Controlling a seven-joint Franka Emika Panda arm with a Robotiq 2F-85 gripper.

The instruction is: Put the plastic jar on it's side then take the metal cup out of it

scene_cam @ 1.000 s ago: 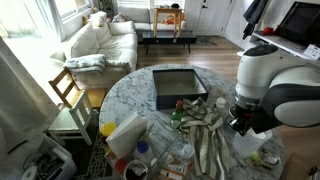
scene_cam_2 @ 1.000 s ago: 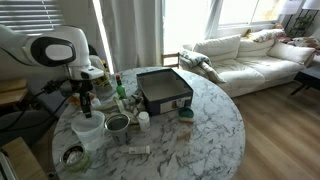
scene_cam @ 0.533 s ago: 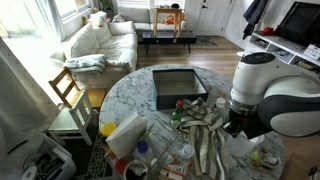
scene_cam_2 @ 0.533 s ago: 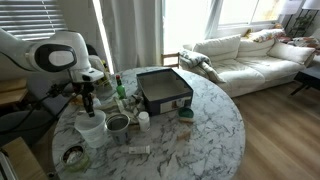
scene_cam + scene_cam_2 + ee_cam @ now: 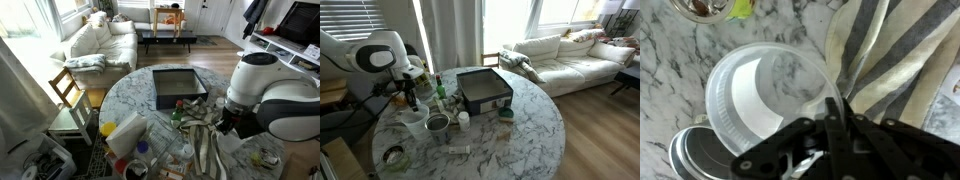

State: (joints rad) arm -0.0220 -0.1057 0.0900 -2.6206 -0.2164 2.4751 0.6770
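The plastic jar (image 5: 765, 95) is a whitish translucent tub; in the wrist view I look into its open mouth, and it looks empty. My gripper (image 5: 833, 108) is shut on its rim on the side by the striped cloth. The metal cup (image 5: 692, 162) stands outside the jar, touching its lower left wall. In an exterior view the jar (image 5: 414, 120) hangs tilted under my gripper (image 5: 412, 102), with the cup (image 5: 437, 124) beside it. In an exterior view the jar shows under the gripper (image 5: 222, 122).
A dark square tray (image 5: 483, 88) sits mid-table. A striped cloth (image 5: 895, 50) lies right beside the jar. A white jug with yellow (image 5: 125, 132), a green bottle (image 5: 439, 88) and a flat tin (image 5: 392, 156) crowd the table near its edge.
My gripper has shifted slightly sideways with the jar's rim in it, and the jar now leans instead of standing upright. The metal cup has not moved.
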